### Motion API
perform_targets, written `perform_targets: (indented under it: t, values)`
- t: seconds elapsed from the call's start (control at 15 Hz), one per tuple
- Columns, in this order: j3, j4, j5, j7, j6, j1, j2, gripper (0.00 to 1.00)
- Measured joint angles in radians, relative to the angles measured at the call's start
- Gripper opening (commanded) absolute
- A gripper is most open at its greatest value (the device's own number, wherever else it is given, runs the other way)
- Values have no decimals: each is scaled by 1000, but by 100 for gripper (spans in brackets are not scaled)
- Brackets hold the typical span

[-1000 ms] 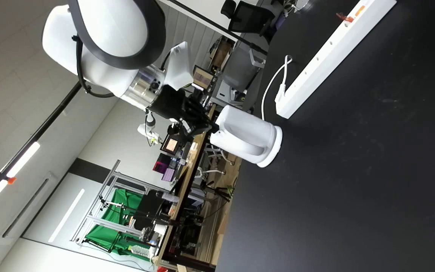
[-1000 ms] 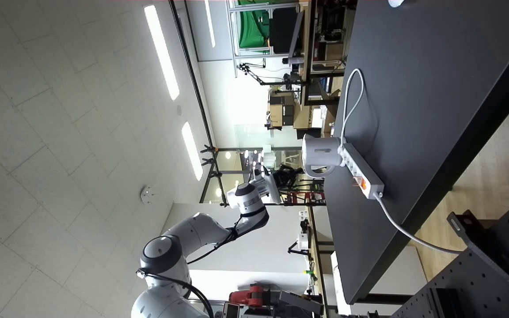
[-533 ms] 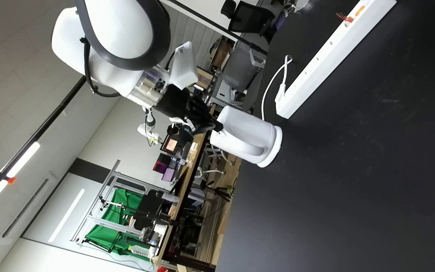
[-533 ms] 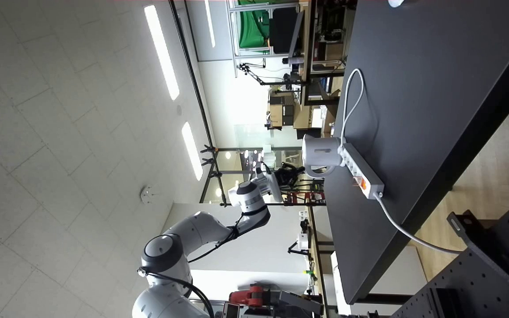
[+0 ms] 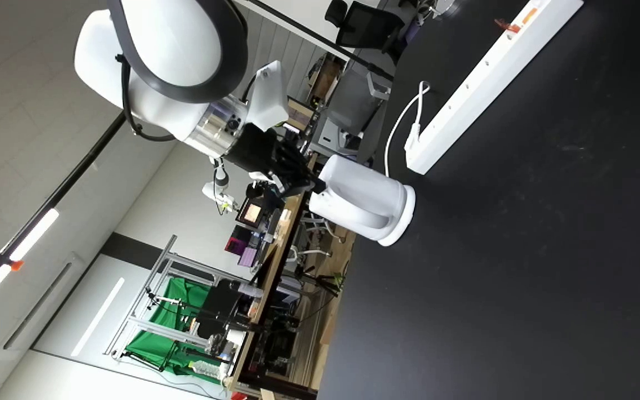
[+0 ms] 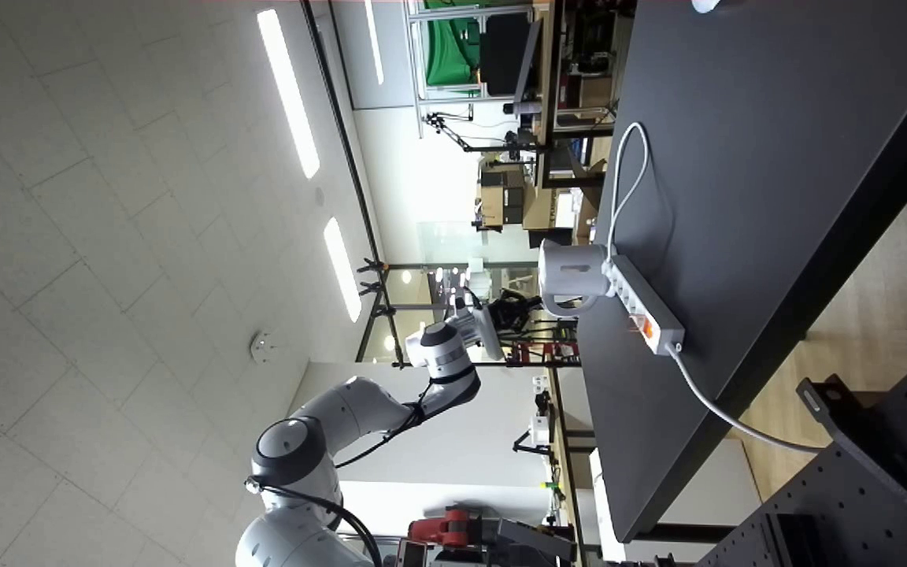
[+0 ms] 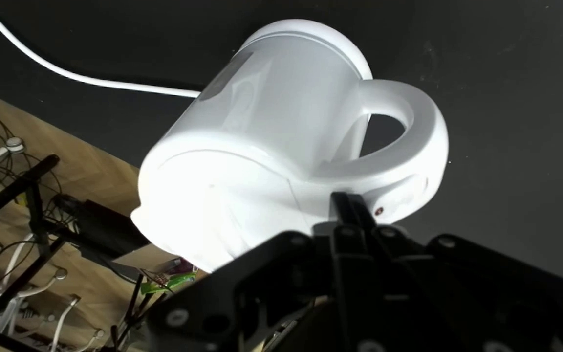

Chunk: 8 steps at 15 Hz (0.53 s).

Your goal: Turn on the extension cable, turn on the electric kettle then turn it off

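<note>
The white electric kettle (image 5: 364,186) stands upright on the dark table in both exterior views, and its body (image 7: 281,98) fills the middle of the wrist view. My gripper (image 5: 321,187) is at the top of the kettle's handle, its jaws together with nothing between them. In the wrist view the fingertips (image 7: 342,198) overlap the upper handle, just beside a small red mark (image 7: 379,211) in a recess. Whether they touch it, I cannot tell. The extension cable (image 6: 649,303), a white bar, lies near the kettle; its orange-red switch (image 6: 642,324) is at the far end from the kettle.
A thin white cord (image 6: 634,173) loops over the table (image 6: 753,157) from a plug in the extension cable. A thicker cord (image 6: 725,413) leaves its switch end and crosses the table edge. A black metal bracket (image 6: 855,433) stands beyond that edge.
Over the first half second the arm moved in toward the kettle's handle top. Since then the gripper has drawn back very slightly. Kettle and extension cable have not moved.
</note>
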Motion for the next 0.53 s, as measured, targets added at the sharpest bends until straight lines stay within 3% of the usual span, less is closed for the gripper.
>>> perform_targets:
  t: [0.53]
  values:
    - [15,13,2,-11,-1,5,-7,0]
